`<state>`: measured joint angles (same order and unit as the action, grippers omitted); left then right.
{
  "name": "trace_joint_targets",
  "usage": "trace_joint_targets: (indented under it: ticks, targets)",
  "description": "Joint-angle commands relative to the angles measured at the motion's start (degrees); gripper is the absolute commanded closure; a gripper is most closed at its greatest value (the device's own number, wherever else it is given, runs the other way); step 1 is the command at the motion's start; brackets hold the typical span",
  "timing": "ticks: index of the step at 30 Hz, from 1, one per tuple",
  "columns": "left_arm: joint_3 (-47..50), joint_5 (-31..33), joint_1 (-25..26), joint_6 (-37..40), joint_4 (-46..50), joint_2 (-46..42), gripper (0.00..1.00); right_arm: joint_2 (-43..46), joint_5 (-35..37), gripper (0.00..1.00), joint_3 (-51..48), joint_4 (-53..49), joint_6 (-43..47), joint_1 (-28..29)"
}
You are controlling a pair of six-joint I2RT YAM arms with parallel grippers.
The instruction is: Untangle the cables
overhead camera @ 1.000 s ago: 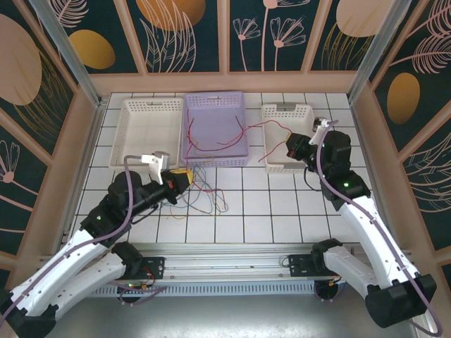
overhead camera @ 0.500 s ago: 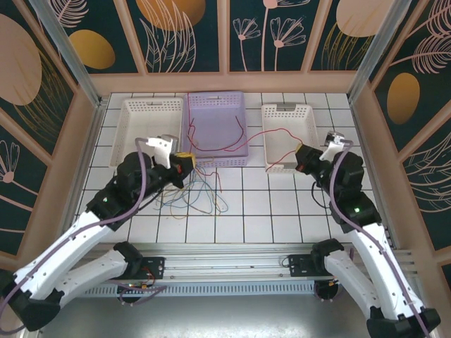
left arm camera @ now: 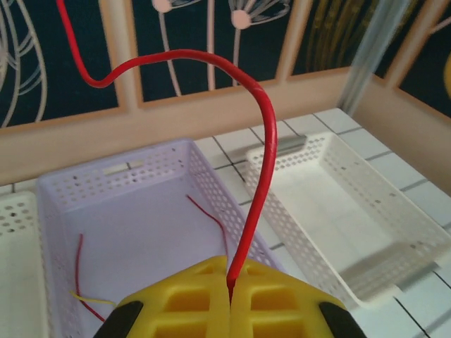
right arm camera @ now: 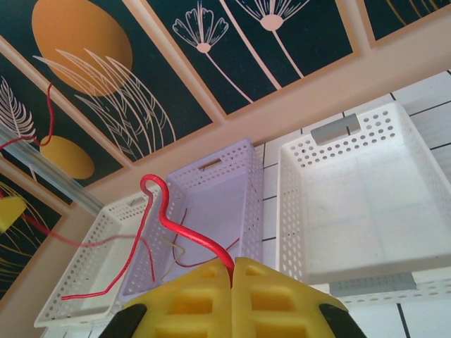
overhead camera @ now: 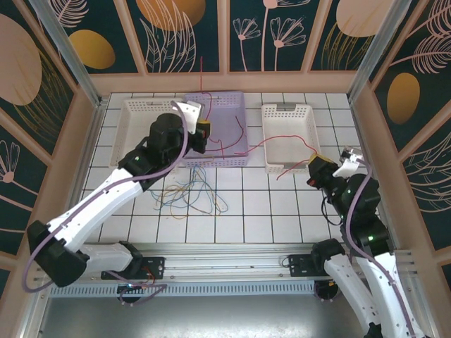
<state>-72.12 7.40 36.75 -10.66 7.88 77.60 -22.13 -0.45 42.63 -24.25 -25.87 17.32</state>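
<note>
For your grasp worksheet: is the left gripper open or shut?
Shut: the left gripper has its yellow pads pressed together, pinching the red cable.

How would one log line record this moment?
left gripper: shut on red cable, above purple basket | right gripper: shut on red cable | other cables: tangled on tiles

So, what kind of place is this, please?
Likely a robot lab work cell: a white tiled table enclosed by decorated panels, with the left arm and right arm bolted at its near edge.
</note>
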Motion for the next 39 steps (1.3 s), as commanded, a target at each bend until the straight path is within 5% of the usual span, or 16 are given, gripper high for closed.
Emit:
trace_joint_targets:
  ticks: [1, 24, 39]
  targets:
    - [-2.8, 2.7, -2.3, 1.6, -4.5, 3.9, 1.00, 2.0, 0.0, 1.00, 0.5, -2.5, 2.1, -0.3]
    - [-13.0, 11.4, -4.2, -1.1, -11.6, 32.0, 1.00, 8.8, -7.0, 1.00, -2.3, -2.9, 6.0, -0.3]
    - [-13.0, 10.0, -4.4, -3.5, -11.8, 43.5, 1.00, 10.3, -6.8, 1.00, -3.3, -2.0, 6.2, -0.3]
